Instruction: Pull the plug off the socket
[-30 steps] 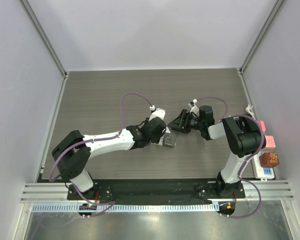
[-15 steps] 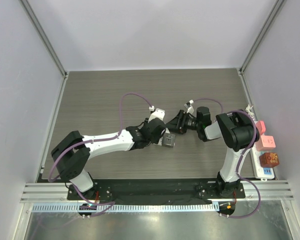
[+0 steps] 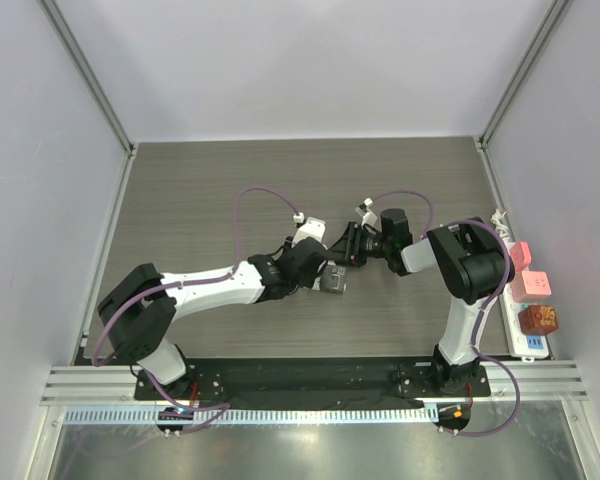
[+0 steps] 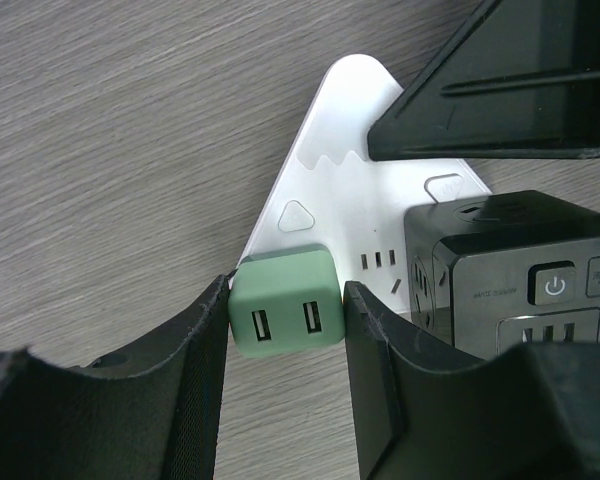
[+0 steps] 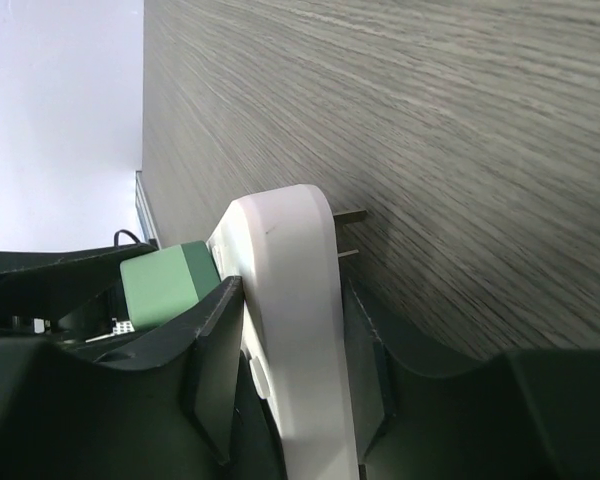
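A white triangular socket (image 4: 330, 190) is held up above the grey wood table with a green plug (image 4: 283, 311) and a black cube adapter (image 4: 510, 270) plugged into it. My left gripper (image 4: 285, 345) is shut on the green plug, one finger on each side. My right gripper (image 5: 292, 290) is shut on the white socket (image 5: 295, 340), clamping its edge; the green plug (image 5: 160, 283) shows just behind it. In the top view both grippers meet at the table's middle, the left gripper (image 3: 325, 270) and the right gripper (image 3: 346, 250); the socket is mostly hidden under them.
A white power strip (image 3: 528, 345) with pink, red and brown plugs lies along the table's right edge. Metal frame posts and white walls bound the table. Purple cables loop above both wrists.
My right gripper has moved left to the socket and now clamps its edge. My left gripper has shifted slightly left, still on the green plug.
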